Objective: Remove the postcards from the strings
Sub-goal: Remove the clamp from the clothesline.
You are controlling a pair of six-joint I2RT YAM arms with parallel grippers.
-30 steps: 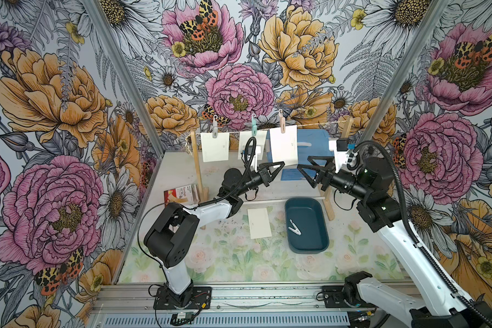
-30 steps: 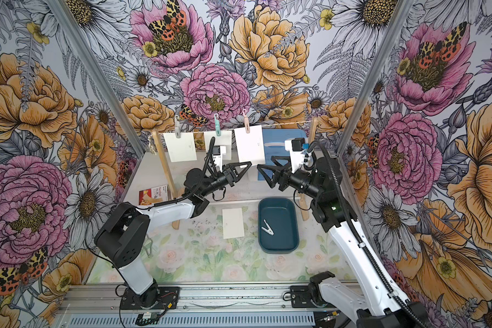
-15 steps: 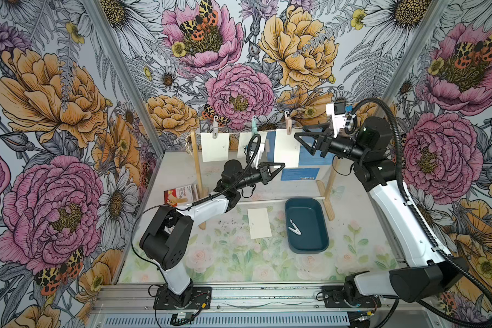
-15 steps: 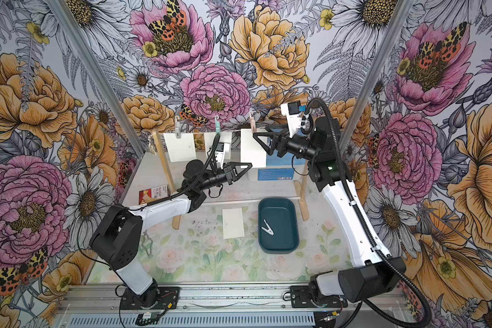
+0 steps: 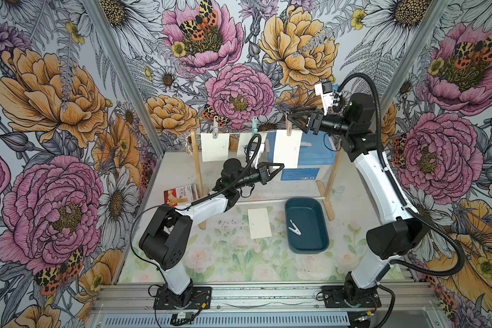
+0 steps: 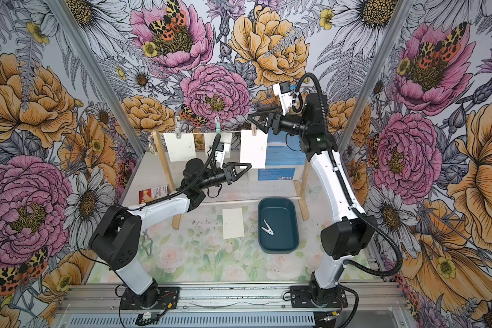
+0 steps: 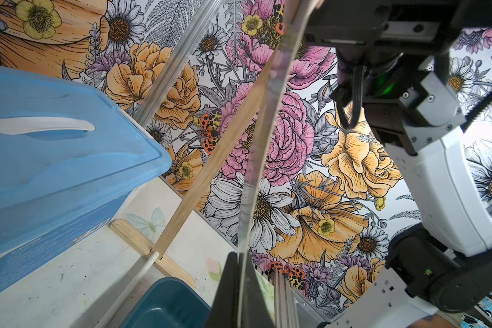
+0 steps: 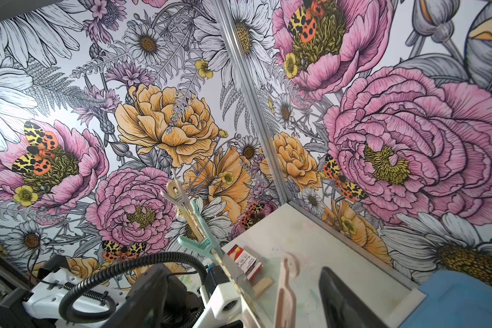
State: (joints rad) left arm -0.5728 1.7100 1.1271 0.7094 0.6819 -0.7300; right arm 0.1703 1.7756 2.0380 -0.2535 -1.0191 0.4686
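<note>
At the right end of the string [image 5: 233, 133], the hanging postcard [image 5: 288, 147] stands long axis vertical, its lower corner clenched in the left claw [image 5: 279, 166], while the right claw [image 5: 294, 120], released and wide, brackets the pink clothespin [image 5: 289, 128] pinning its top edge.

Walls [image 5: 54, 99]: pink, orange flowers; worktop [image 5: 225, 261]: pale floral print; plain white rectangular paper postcards [image 5: 214, 147]; grey plastic clothespin [image 5: 216, 126], teal clothespin [image 5: 254, 125], pink clothespin [image 5: 289, 130]; dark teal oval plastic tray [image 5: 313, 241]; light blue plastic box [image 5: 316, 153].
</note>
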